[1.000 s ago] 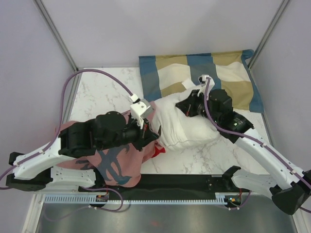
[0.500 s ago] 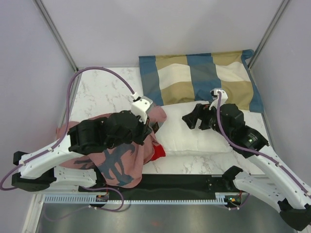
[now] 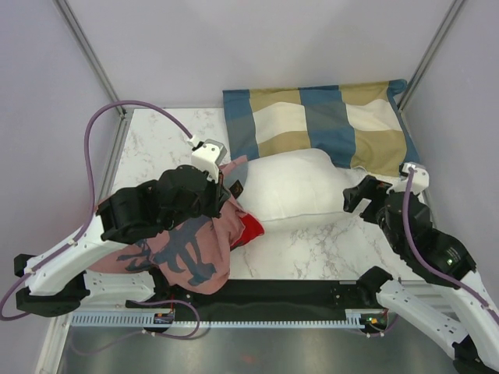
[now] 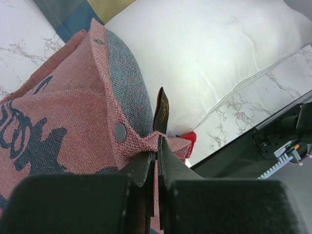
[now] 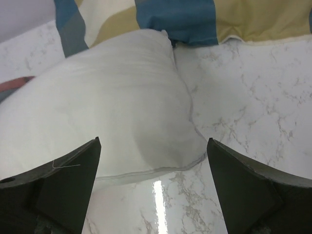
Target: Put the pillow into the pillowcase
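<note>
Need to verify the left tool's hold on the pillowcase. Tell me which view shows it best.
Left wrist: the left tool is pinched shut on a rim fold of the pillowcase. In top external the grip itself is hidden; right wrist shows only a pink sliver.

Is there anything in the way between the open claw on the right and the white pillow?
No, nothing visible. The right gripper is open, and the pillow has its end straight in front of it on the table. The checked cloth lies beyond the white pillow, not between them.
</note>
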You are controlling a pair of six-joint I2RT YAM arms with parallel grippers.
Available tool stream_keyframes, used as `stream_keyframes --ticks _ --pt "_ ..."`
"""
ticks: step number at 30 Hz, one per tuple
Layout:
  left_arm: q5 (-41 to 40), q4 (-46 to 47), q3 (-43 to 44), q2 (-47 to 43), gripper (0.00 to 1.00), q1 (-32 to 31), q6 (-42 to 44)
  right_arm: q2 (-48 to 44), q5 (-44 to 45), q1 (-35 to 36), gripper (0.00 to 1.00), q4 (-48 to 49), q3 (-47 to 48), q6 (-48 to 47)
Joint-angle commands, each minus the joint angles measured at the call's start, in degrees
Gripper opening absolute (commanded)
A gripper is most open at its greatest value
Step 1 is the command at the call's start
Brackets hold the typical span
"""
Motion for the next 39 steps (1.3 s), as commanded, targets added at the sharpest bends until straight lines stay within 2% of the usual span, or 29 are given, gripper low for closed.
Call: stream_keyframes --ticks 1,6,7,8,9,10,11,12,13,17,19,20,23,27,29,31,33,35,37,39 --pt "-1.4 1.7 4.5 -0.1 0.02 0.5 -1.0 2.2 0.5 0.1 0.98 -0.3 -6.5 2.1" --pt "0.8 1.5 7.2 1.3 0.02 0.5 0.2 8.6 -4.1 0.1 0.98 12.4 -12.2 1.8" --pt "1.5 1.6 7.4 1.4 0.02 0.5 0.2 9.8 -4.8 0.1 0.91 13.9 -12.1 0.8" --pt "1.9 1.6 7.5 1.4 0.02 0.5 0.5 10.7 -6.3 0.1 0.8 18.1 -11.9 -0.3" --pt "2.5 1.9 7.9 1.7 0.02 0.5 0.8 11.6 -9.5 0.1 0.65 20.0 -11.8 -1.0" --pt "4.0 2.1 8.1 2.1 0.02 0.5 1.5 12.0 -11.0 0.1 0.28 21.8 -11.4 -2.5" --pt "5.0 2.3 8.5 2.5 0.02 0.5 2.0 12.2 -12.7 0.1 0.13 25.4 -10.2 -3.5" --pt "5.8 2.8 9.5 3.1 0.02 0.5 2.5 12.9 -14.0 0.1 0.03 26.3 -9.0 -4.2" --pt "7.9 3.0 10.3 4.6 0.02 0.5 3.4 13.6 -14.3 0.1 0.0 26.5 -7.3 -4.9" --pt "12.0 6.2 16.0 9.7 0.02 0.5 6.5 15.8 -14.2 0.1 0.0 28.0 7.0 -11.6" --pt "14.5 7.4 22.4 12.9 0.02 0.5 8.5 16.2 -14.4 0.1 0.0 29.7 12.2 -13.2" --pt "15.3 7.7 25.3 16.4 0.02 0.5 9.2 16.5 -15.4 0.1 0.0 31.6 17.7 -14.0" --pt "18.8 9.1 41.9 22.8 0.02 0.5 11.6 18.0 -18.3 0.1 0.0 36.4 27.5 -16.2" --pt "28.1 15.5 57.2 28.2 0.02 0.5 12.1 20.3 -24.8 0.1 0.0 41.5 36.6 -17.1" --pt "29.6 20.9 63.0 28.9 0.02 0.5 10.6 23.0 -27.3 0.1 0.0 41.7 42.6 -16.6" --pt "29.8 27.6 60.6 25.4 0.02 0.5 8.9 25.0 -30.5 0.1 0.0 41.0 48.1 -15.7" --pt "28.1 38.8 51.5 18.9 0.02 0.5 7.6 28.6 -34.5 0.1 0.0 39.1 52.1 -15.0" --pt "25.1 42.2 45.2 15.4 0.02 0.5 7.1 31.1 -37.7 0.1 0.0 36.6 55.0 -12.4" --pt "19.5 41.7 41.7 10.5 0.02 0.5 7.5 32.0 -43.6 0.1 0.0 36.5 50.4 -10.1" --pt "13.8 40.9 32.6 6.7 0.02 0.5 7.9 30.6 -46.2 0.2 0.0 38.8 43.0 -7.2"
